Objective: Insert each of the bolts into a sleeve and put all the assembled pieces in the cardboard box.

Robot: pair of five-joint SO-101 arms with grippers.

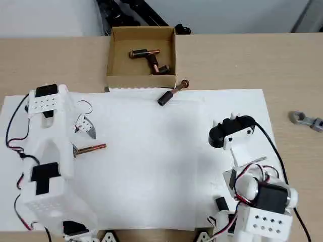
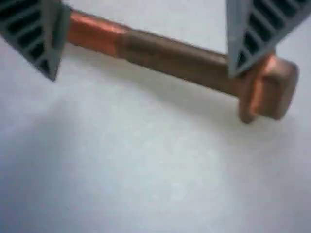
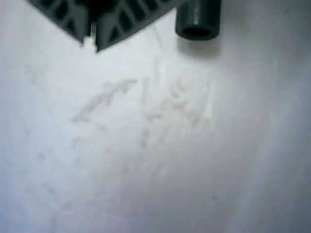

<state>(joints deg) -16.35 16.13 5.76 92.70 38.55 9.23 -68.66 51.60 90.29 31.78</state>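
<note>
Left wrist view: the left claw (image 2: 142, 74) is hanging spread wide over a bare copper bolt (image 2: 184, 60) that is lying on the white sheet (image 2: 146, 174), one fingertip near the bolt's head. High view: two assembled pieces (image 1: 144, 53) are lying in the cardboard box (image 1: 141, 80), with a third piece (image 1: 170, 94) just outside its front wall. The right claw (image 3: 92, 42) is sitting pressed together, a dark sleeve (image 3: 197, 19) lying near it.
</note>
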